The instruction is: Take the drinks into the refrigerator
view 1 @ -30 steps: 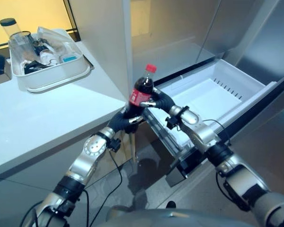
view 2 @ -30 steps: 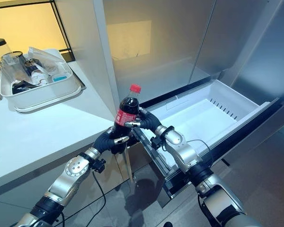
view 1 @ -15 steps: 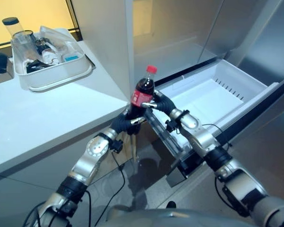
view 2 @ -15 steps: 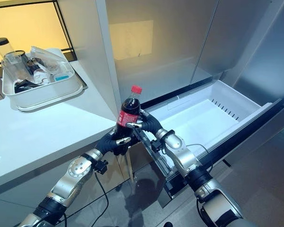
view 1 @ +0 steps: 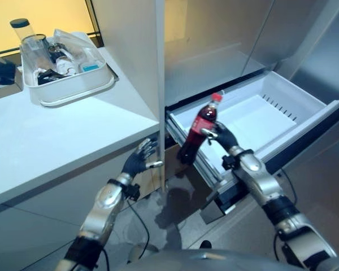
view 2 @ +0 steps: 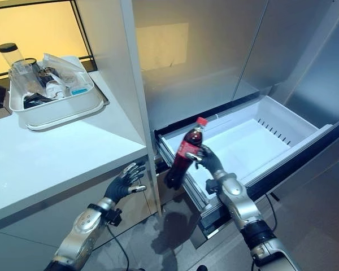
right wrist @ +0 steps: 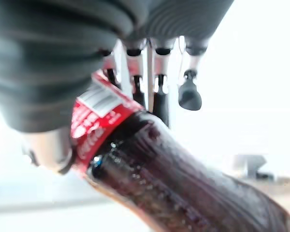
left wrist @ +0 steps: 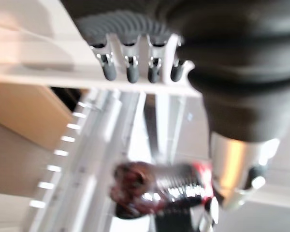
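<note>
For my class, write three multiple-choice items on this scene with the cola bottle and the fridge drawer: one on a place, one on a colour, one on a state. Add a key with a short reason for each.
1. Where is the white tub of clutter?
A. In the drawer
B. On the white counter
C. On the floor

2. What colour is the cola bottle's cap?
A. Red
B. Blue
C. White

3. What state is the fridge drawer in?
A. Shut
B. Pulled out and full
C. Pulled out, with nothing inside

Key:
1 B: the tub sits on the counter, at its far end.
2 A: the cola bottle, tilted in the right hand near the drawer's front corner, has a red cap; the left hand is open by the counter's edge.
3 C: the drawer is pulled out, its white floor bare.
</note>
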Motion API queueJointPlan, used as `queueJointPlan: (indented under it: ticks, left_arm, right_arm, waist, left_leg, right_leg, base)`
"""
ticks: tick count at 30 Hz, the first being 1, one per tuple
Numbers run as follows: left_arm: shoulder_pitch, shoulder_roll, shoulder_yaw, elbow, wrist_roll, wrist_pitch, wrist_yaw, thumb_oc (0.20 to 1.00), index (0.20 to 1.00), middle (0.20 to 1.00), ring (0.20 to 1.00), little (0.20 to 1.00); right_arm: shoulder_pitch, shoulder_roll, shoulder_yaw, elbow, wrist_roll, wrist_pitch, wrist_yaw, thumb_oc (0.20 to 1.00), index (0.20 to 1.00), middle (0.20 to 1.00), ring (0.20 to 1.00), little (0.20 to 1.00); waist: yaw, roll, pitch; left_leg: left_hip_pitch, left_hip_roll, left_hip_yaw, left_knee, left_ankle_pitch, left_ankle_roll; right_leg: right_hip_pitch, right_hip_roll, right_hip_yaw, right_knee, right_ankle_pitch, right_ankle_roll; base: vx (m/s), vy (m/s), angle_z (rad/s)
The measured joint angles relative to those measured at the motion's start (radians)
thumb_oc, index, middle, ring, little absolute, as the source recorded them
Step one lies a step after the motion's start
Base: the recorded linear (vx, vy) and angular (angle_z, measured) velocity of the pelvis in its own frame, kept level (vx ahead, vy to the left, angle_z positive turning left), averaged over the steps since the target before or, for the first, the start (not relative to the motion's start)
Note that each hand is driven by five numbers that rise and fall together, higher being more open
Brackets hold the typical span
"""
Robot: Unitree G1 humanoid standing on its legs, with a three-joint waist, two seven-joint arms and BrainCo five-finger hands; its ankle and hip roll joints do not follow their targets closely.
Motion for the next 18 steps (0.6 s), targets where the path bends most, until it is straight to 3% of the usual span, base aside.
queueJointPlan:
  ticks: [9, 15, 18]
  left_arm:
    - [0.056, -0.001, 0.053, 0.001, 0.000, 0.001, -0.009, 1.000, 1.000, 1.000, 1.000, 1.000]
    - [0.122, 0.002, 0.150, -0.032, -0.002, 0.001, -0.017, 1.000, 1.000, 1.000, 1.000, 1.000]
    - [0.141, 0.007, 0.156, -0.054, -0.026, 0.001, -0.025, 1.000, 1.000, 1.000, 1.000, 1.000]
  right_arm:
    - [0.010, -0.005, -0.101, -0.009, -0.001, -0.001, -0.030, 0.200, 0.200, 0.200, 0.200, 0.200]
    - [0.060, -0.014, -0.264, -0.037, -0.001, -0.029, -0.111, 0.200, 0.200, 0.200, 0.200, 0.200]
    - [0.051, -0.074, -0.262, 0.046, -0.066, -0.034, -0.148, 0.200, 0.200, 0.200, 0.200, 0.200]
  waist:
    - [0.004, 0.003, 0.002]
    - [0.005, 0.009, 0.006]
    - [0.020, 0.008, 0.007]
  left_leg:
    - [-0.001, 0.001, 0.000, 0.000, 0.000, 0.000]
    - [-0.013, 0.001, -0.005, 0.000, 0.000, 0.000]
    - [-0.018, 0.000, -0.015, 0.001, 0.000, 0.000]
  right_leg:
    - [-0.001, 0.001, 0.000, 0.000, 0.000, 0.000]
    - [-0.003, 0.000, -0.005, -0.001, -0.002, 0.001]
    - [-0.002, -0.001, -0.014, 0.000, -0.003, 0.002]
  base:
    - [0.00, 0.000, 0.00]
    - [0.00, 0.000, 0.02]
    - [-0.03, -0.004, 0.07]
